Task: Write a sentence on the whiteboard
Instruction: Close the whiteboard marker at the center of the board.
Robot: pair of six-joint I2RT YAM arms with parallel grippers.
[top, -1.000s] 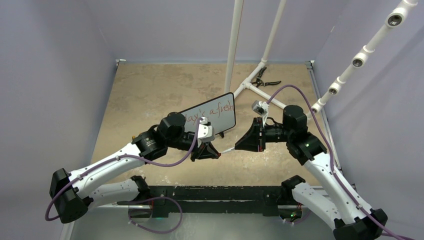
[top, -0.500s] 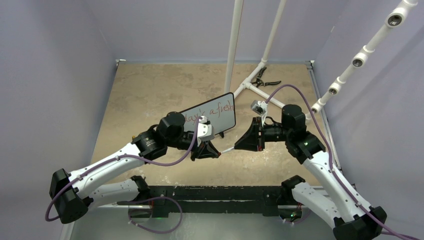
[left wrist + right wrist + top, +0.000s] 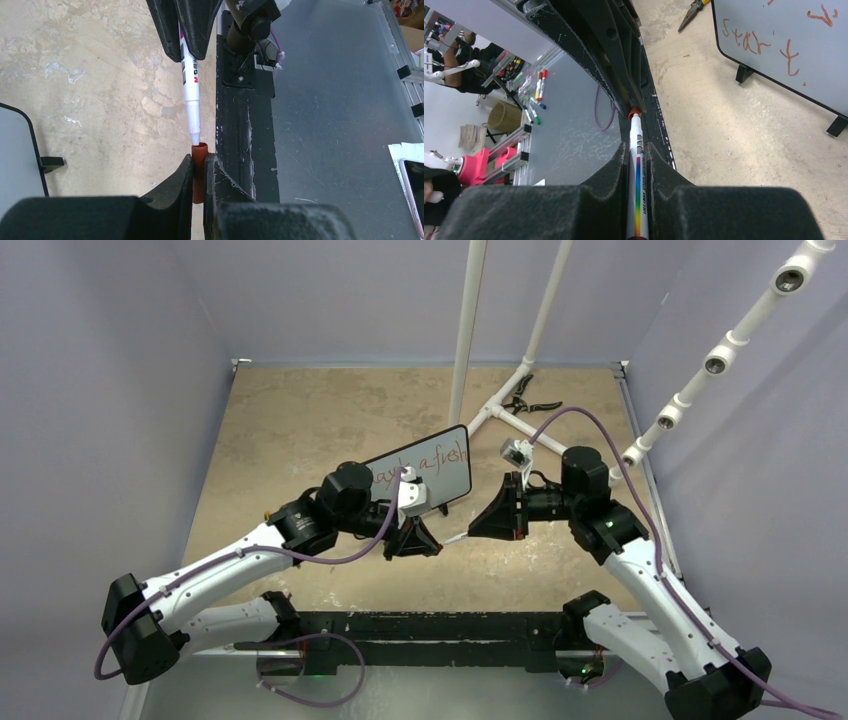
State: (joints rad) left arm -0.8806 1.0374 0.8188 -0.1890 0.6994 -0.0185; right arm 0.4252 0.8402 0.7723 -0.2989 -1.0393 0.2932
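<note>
The whiteboard (image 3: 447, 472) stands upright mid-table on its black feet; the red sentence (image 3: 432, 460) shows "a fresh" here and "start" (image 3: 746, 42) in the right wrist view. My left gripper (image 3: 424, 541) is shut on a red marker cap (image 3: 199, 159), in front of the board. My right gripper (image 3: 478, 528) is shut on a white marker (image 3: 637, 150) with a rainbow stripe. The marker (image 3: 190, 85) points at the cap, its tip at the cap's open mouth (image 3: 635, 112). The left arm hides the first word.
Black pliers (image 3: 522, 400) lie at the far edge beside a white pipe frame (image 3: 497, 415). A pipe with cameras (image 3: 715, 360) slants at the right. The black base rail (image 3: 440, 625) runs along the near edge. Purple walls enclose the table.
My right gripper has edged slightly left with the marker, bringing its tip up to the cap. The left arm has shifted only a little. The board has not moved.
</note>
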